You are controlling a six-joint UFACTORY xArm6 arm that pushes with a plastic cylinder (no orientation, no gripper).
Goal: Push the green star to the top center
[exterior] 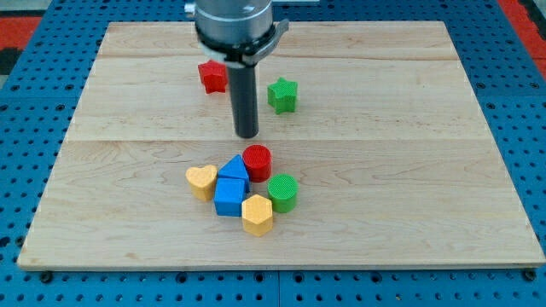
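Observation:
The green star (282,95) lies on the wooden board (409,170), right of centre in the upper half. My tip (246,134) stands below and to the left of the star, a short gap apart from it. The dark rod rises from the tip to the arm's grey mount at the view's top. A red star (212,76) lies up and left of the tip, just left of the rod.
A cluster lies below the tip: a red cylinder (257,160), a blue triangle (235,167), a blue cube (230,196), a yellow heart (201,181), a green cylinder (282,192) and a yellow hexagon (257,214). Blue pegboard surrounds the board.

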